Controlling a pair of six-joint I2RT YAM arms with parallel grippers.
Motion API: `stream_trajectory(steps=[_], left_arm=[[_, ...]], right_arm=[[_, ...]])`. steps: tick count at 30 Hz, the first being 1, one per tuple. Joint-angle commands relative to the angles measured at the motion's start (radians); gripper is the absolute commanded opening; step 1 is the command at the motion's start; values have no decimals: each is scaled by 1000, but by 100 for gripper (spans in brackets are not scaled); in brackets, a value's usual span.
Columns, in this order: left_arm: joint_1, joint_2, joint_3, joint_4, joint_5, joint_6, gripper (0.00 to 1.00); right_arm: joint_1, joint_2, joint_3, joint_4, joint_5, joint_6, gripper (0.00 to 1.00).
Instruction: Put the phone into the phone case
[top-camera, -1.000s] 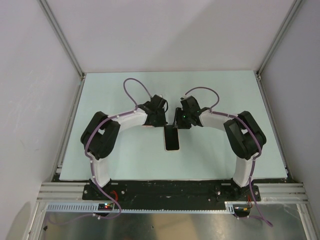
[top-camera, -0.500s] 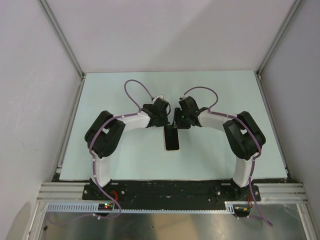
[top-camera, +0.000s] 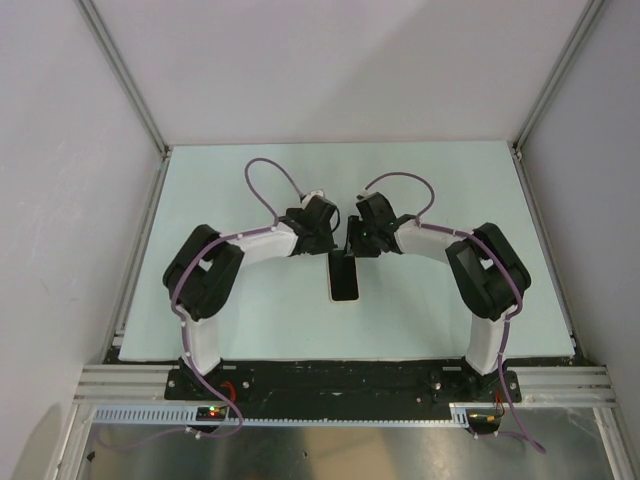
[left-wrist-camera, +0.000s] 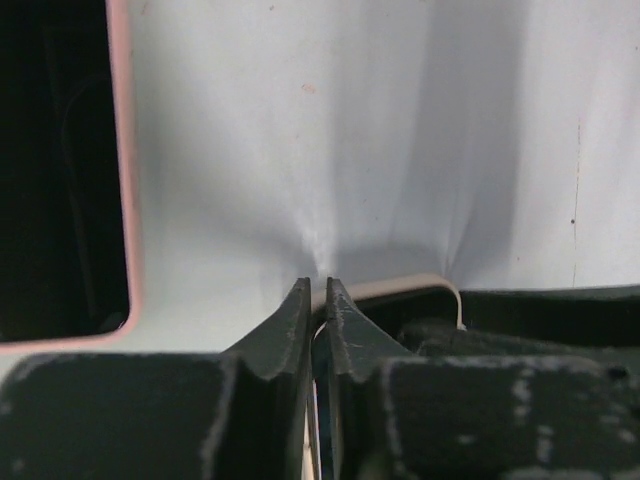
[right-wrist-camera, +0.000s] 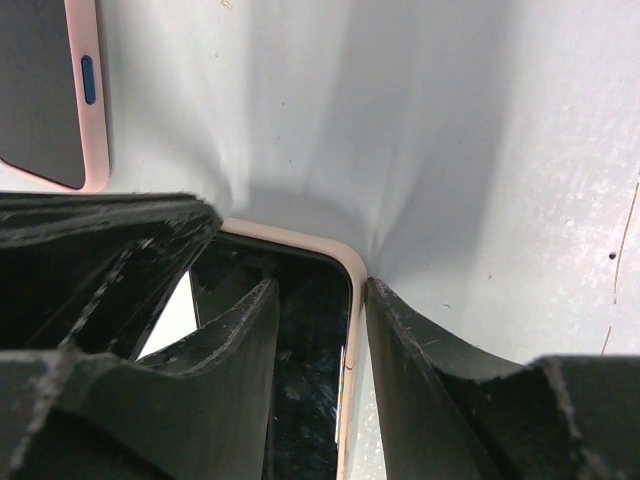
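The phone (top-camera: 343, 282), with a glossy black screen, lies flat mid-table inside the pale pink phone case (top-camera: 330, 280), which shows as a thin rim. Both grippers are at its far end. My left gripper (top-camera: 324, 244) is shut, and in the left wrist view its tips (left-wrist-camera: 318, 288) pinch the case's pink rim (left-wrist-camera: 400, 286). My right gripper (top-camera: 358, 244) is open. In the right wrist view it (right-wrist-camera: 322, 288) straddles the case's corner (right-wrist-camera: 346, 266), with one finger over the screen (right-wrist-camera: 310, 390) and the other outside the rim.
A second dark slab with a pink rim (left-wrist-camera: 124, 150) lies just beyond, at the upper left of both wrist views (right-wrist-camera: 40, 90). It has a blue side button (right-wrist-camera: 88, 80). The top view hides it under my left arm. The pale green table (top-camera: 450, 200) is walled on three sides.
My left arm's elbow swung slightly right, then back left, and its wrist turned a little. The phone, the case and the right arm have not moved.
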Motion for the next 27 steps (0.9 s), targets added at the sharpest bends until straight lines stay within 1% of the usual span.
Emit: stream_trajectory(steps=[1,4,7,11,18,27], left_arm=[[6,-108,-11,-198,46,40,21],[25,-155,2,-213,32,60,33],[32,-191,0,-227,31,69,37],[32,-205,-32,-233,44,66,36],[29,-158,-56,-219,73,71,30],[30,-140,-66,-184,106,60,29]], right_arm=[[36,51,3,-26,-38,-62,44],[54,58,6,-14,-62,-79,45],[68,66,11,-15,-78,-88,45],[76,78,19,-9,-109,-92,45],[103,105,59,-22,-138,-115,45],[113,124,71,-27,-170,-124,45]])
